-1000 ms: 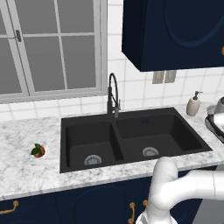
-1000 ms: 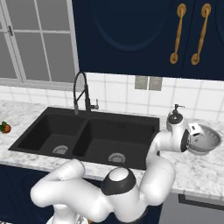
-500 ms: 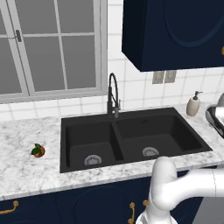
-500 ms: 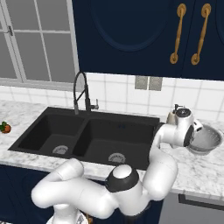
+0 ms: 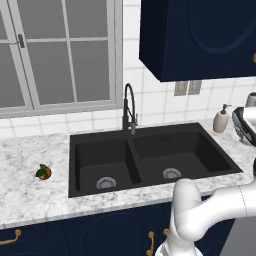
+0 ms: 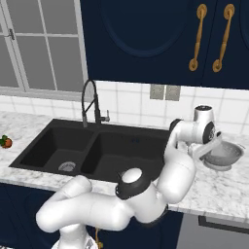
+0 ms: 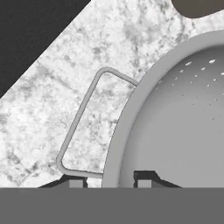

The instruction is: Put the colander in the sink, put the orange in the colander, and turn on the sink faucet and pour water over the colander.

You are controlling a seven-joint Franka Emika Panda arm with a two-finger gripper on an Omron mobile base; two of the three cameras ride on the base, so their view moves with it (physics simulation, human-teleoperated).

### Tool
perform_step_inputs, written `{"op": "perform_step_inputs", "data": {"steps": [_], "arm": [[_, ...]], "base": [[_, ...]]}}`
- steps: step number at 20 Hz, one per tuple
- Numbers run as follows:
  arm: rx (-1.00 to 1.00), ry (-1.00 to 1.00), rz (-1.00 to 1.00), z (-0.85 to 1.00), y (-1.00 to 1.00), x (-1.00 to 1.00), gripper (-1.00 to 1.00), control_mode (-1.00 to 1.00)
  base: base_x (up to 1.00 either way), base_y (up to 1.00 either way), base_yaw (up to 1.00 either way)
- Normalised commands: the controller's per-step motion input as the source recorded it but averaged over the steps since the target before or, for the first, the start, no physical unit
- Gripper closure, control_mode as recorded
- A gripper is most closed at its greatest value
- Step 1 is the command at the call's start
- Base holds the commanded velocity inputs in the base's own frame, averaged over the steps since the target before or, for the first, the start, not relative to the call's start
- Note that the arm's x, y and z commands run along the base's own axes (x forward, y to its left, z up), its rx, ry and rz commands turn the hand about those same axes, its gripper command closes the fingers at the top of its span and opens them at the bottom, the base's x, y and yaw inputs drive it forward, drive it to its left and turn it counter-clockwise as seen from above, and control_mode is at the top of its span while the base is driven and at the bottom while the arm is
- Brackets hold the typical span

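The gripper (image 7: 108, 180) is seen open over the rim of the colander (image 7: 175, 122); in the hand view one dark fingertip (image 7: 72, 181) is placed outside the rim, beside the wire handle, and the other is placed inside the bowl, so that the rim lies between them. The colander is shown from above in that view, its perforated grey wall curving away to the right, with marble counter (image 7: 57, 100) beneath the handle and a corner of the black sink (image 7: 30, 30) at the upper left; a beige rounded shape is cut off by the top edge. In the right base view the hand (image 6: 206, 141) is found over the near left rim of the colander (image 6: 224, 154), which is set on the counter (image 6: 219, 189) to the right of the sink (image 6: 104, 151). In the left base view part of the robot's arm is caught at the right edge, beside the soap bottle (image 5: 220, 120). The faucet (image 5: 129, 107) is stood behind the divider between the two basins; no water is seen running. The orange (image 5: 44, 172) is left on the counter well to the left of the sink (image 5: 150, 155), far apart from the colander; it is also seen at the left edge of the right base view (image 6: 5, 141).
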Motion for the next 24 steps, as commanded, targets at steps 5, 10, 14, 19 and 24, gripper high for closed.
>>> {"op": "perform_step_inputs", "data": {"steps": [5,10,14,19,24], "arm": [[0.01,0.00,0.03,0.11,0.71,-0.66,1.00,-1.00],[0.00,-0.18,0.00,0.09,0.81,-0.75,1.00,-1.00],[0.00,-0.33,0.00,0.14,0.81,-0.79,1.00,-1.00],[0.00,-0.22,0.00,0.26,0.66,-0.67,1.00,-1.00],[0.01,-0.01,0.00,0.31,0.49,-0.45,1.00,-1.00]], "base": [[0.00,0.00,0.00],[0.00,0.00,0.00],[0.00,0.00,0.00],[0.00,0.00,0.00],[0.00,0.00,0.00]]}}
